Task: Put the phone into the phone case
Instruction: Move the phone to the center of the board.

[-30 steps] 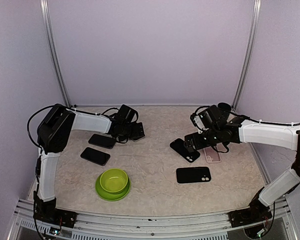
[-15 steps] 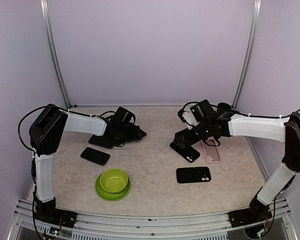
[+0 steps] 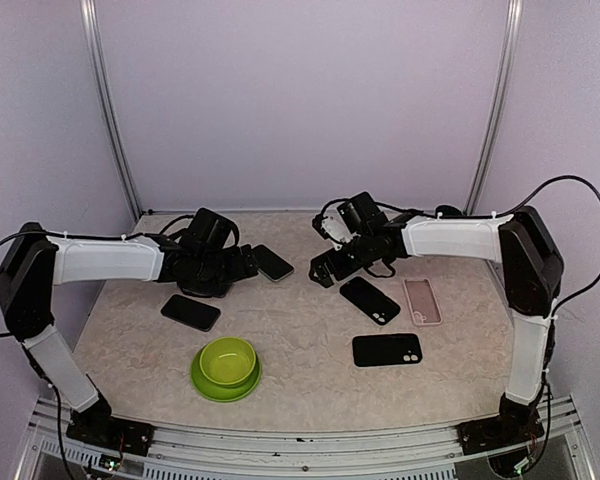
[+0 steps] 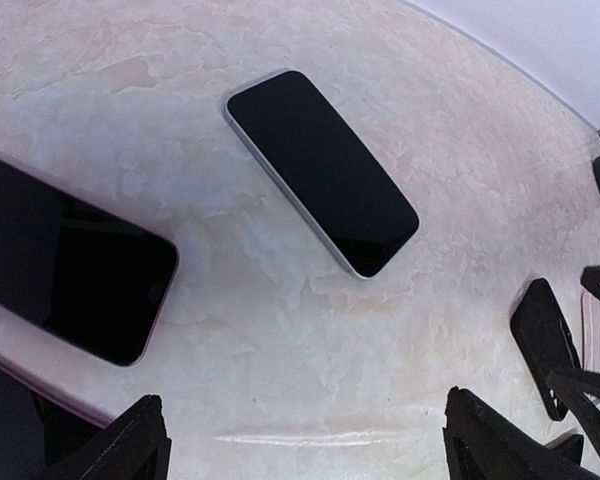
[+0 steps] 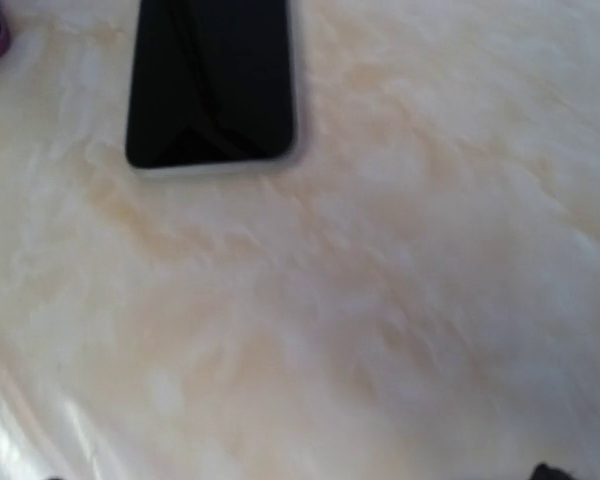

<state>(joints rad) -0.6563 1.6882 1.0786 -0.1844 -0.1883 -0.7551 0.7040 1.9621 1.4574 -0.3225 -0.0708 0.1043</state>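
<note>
While neither holds anything | left gripper [image 3: 248, 266] spread wide, beyond green bowl [image 3: 226, 345] | right gripper [image 3: 323, 272] likewise (its own view blurred) | phone [image 3: 273, 262] beyond bowl, between them | pink case [image 3: 422, 301] right of bowl

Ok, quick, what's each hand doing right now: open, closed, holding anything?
Left hand: open, holding nothing.
Right hand: open, holding nothing.

- table [image 3: 310, 380]: beige marbled, stone-look, faint sheen
- bowl [image 3: 226, 367]: green plastic, smooth, glossy
- phone [image 4: 322, 170] behind bowl: glossy black glass, pale rim
- case [image 3: 387, 349] right of bowl: matt black
</note>
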